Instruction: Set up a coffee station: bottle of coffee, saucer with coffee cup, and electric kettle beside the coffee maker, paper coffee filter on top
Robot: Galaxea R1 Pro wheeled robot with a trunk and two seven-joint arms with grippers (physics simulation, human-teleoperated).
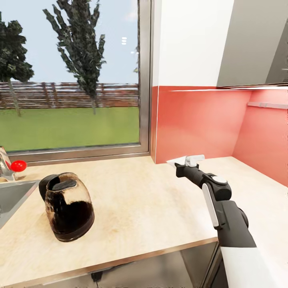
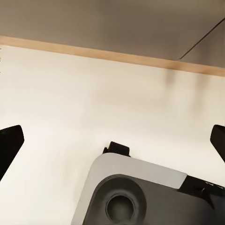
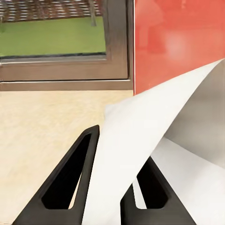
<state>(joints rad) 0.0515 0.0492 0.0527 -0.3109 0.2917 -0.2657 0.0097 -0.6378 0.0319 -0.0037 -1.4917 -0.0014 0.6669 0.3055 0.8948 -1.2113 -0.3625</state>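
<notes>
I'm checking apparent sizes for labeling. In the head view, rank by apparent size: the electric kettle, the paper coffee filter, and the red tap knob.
1. electric kettle, clearly largest.
2. paper coffee filter in the right gripper, and the red tap knob: both small and look alike; the filter is partly hidden, so unranked.

I see light wood countertop (image 1: 152,208) w/ thin front edge, glass kettle (image 1: 68,206) standing on it near left, steel sink (image 1: 10,198) inset at far left.

The worktop (image 1: 152,200) is pale, mottled beige wood. The kettle (image 1: 69,208) is clear glass with black trim. The backsplash (image 1: 200,124) is coral red.
</notes>
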